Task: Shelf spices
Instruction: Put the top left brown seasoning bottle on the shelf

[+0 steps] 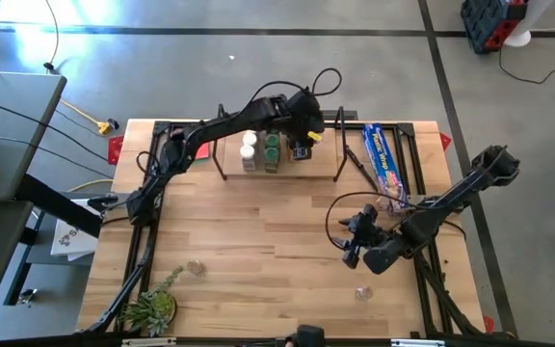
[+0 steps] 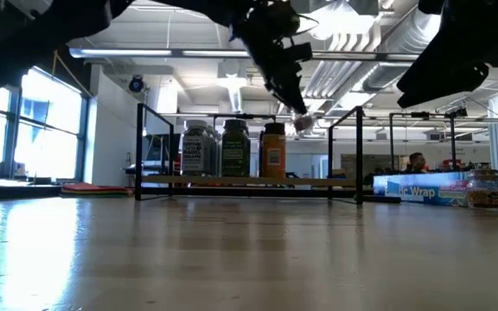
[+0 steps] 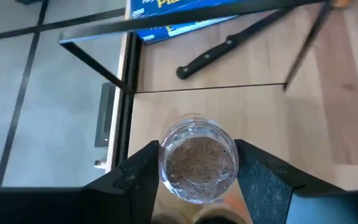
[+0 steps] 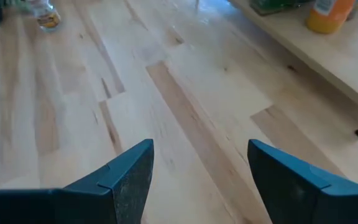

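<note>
The shelf (image 1: 321, 166) stands at the table's far middle. On its wooden board stand two white-topped jars (image 1: 249, 151), two green-topped jars (image 1: 272, 150) and a yellow jar (image 1: 300, 152). My left gripper (image 1: 306, 135) reaches over the shelf's right part, shut on a clear spice jar (image 3: 197, 163) filled with brown powder. In the low view this jar (image 2: 303, 123) hangs above the board. My right gripper (image 4: 197, 168) stands open and empty over the bare table at the right (image 1: 351, 251). My left gripper pinches the clear jar by its round side (image 3: 166, 163) between its two fingers, one on each side. The fingers slant down from the table's near left. The jar is lifted clear above the shelf board (image 3: 229, 118).
A long blue box (image 1: 385, 162) lies right of the shelf, with a jar (image 1: 386, 202) at its near end. Loose jars lie near the table's front at the left (image 1: 197, 267) and the right (image 1: 362, 292). A green plant (image 1: 152, 308) stands at the near left corner.
</note>
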